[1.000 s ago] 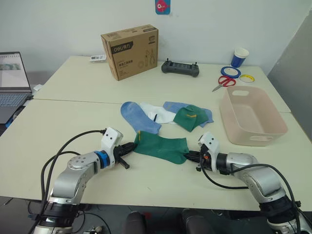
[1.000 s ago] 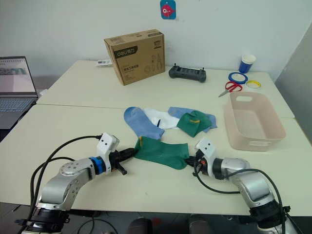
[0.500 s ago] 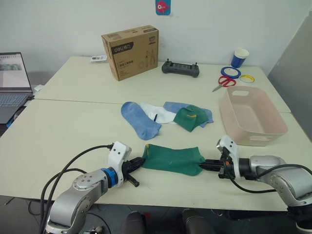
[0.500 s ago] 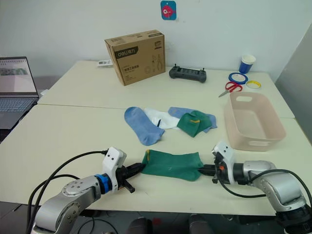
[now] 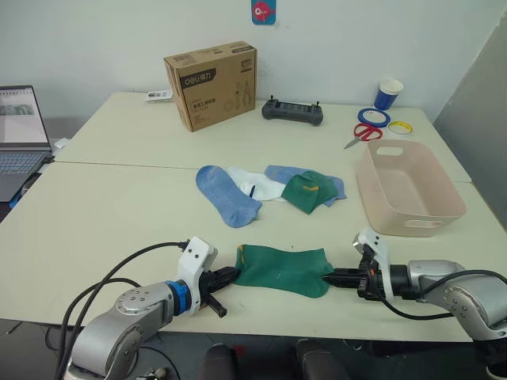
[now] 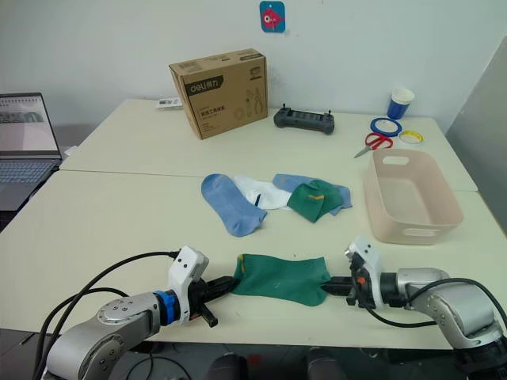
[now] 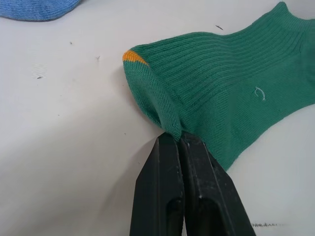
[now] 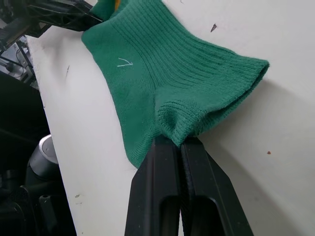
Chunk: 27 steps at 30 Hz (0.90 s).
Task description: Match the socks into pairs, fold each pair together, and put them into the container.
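Observation:
A dark green sock [image 5: 281, 267] lies stretched flat near the table's front edge. My left gripper [image 5: 230, 275] is shut on its toe end, where a yellow mark [image 7: 134, 57] shows. My right gripper [image 5: 335, 279] is shut on its cuff end [image 8: 177, 129]. Further back lie the other socks in a loose heap: a light blue one [image 5: 225, 192], a white one [image 5: 255, 185], a second green one [image 5: 308, 190] and another light blue one [image 5: 282, 172] under it. The pale pink container [image 5: 405, 188] stands empty at the right.
A brown cardboard box [image 5: 211, 83], a black controller [image 5: 293, 112], scissors [image 5: 362, 133], tape rolls [image 5: 374, 117] and a blue cup [image 5: 389, 93] sit at the back. A laptop [image 5: 20, 134] is at the far left.
Both grippers have drawn the green sock from beside the heap toward the table's front edge, and it now lies stretched out flat between them.

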Each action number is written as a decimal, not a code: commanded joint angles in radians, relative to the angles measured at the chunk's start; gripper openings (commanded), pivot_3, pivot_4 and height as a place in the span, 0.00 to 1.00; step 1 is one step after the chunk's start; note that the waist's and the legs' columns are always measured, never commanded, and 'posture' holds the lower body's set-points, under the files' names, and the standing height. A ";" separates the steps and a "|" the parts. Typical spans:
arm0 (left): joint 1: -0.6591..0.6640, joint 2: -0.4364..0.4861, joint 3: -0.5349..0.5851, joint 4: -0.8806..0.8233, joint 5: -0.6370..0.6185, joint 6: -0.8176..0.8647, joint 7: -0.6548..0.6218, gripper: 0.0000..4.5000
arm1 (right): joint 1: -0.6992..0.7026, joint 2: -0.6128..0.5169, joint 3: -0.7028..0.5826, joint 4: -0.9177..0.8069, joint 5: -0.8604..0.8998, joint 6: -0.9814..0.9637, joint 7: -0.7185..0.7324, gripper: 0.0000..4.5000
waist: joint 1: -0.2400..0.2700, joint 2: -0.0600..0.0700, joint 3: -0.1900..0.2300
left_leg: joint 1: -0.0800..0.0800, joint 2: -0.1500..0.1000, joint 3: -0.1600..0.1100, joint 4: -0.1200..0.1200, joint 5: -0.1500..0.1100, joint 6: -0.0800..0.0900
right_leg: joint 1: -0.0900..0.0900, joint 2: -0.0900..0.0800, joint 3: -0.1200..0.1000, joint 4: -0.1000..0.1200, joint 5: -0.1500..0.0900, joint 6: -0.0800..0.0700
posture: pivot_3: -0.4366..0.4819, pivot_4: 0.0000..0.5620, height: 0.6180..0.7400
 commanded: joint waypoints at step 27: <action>-0.010 -0.011 0.000 -0.020 -0.047 0.028 0.036 0.00 | -0.076 -0.037 0.025 0.060 -0.040 -0.051 0.040 0.11 | 0.000 0.000 0.000 | 0.000 0.000 0.000 0.000 0.000 0.000 | 0.000 0.000 0.000 0.000 0.000 0.000 | 0.48 0.27 1.00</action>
